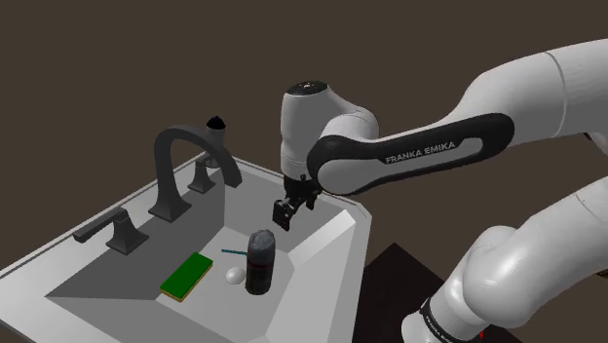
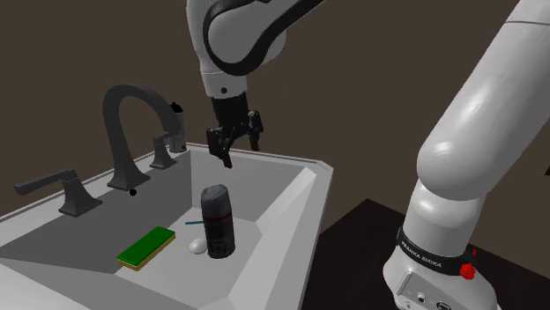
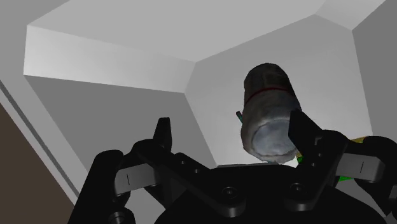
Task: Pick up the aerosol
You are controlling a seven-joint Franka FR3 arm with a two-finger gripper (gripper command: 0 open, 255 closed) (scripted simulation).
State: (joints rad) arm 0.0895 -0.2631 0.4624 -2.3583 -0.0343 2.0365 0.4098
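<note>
One dark aerosol can [image 1: 259, 261] stands upright in the sink [image 1: 322, 239], beside one green sponge [image 1: 187, 276]. Above it the hand [image 1: 288, 216] hangs released, touching nothing.

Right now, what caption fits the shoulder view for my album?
Open black claw hovers above the dark aerosol can standing upright in a grey sink.

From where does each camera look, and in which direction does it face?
Shoulder view: high beside the arm's base, looking down over the sink; the white arm reaches left, the gripper above the aerosol.
Second exterior view: nearly the same side, lower and nearer, facing the faucet; arm and gripper show.
Wrist view: on the hand, looking down into the sink; two open fingers show.
Shared: all three show the aerosol.
</note>
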